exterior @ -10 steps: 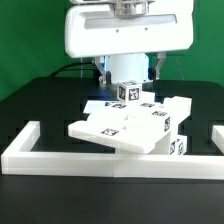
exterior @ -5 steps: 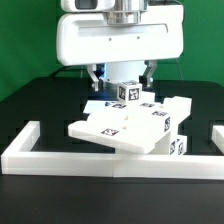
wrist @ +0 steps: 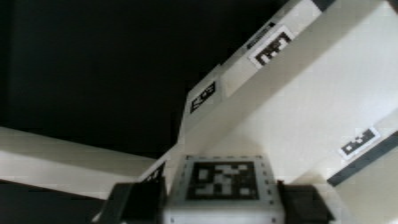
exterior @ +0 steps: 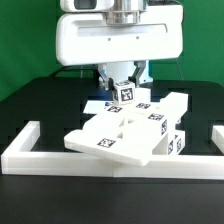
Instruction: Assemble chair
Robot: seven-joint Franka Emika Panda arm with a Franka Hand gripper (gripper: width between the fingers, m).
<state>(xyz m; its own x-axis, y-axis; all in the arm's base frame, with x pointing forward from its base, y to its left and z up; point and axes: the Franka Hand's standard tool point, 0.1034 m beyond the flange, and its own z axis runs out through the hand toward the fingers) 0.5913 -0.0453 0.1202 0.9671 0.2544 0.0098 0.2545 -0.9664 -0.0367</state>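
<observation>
We see our jaws clenched on a small tagged chair block (exterior: 125, 94) at centre frame, above the seat slab (exterior: 112, 137).

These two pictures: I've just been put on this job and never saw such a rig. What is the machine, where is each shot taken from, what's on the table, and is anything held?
The big white housing at the top of the exterior view is the end of a single robot arm; its two-finger gripper hangs below it. That view comes from a camera off the arm, facing the table. The other picture comes from a camera on the wrist, looking down past the fingers.

On the black table lie white chair parts with small black-and-white tags: flat slabs stacked over blocky pieces. A low white border rail runs around them.

The gripper has closed on a small tagged block, seen between the fingers in the wrist view.
</observation>
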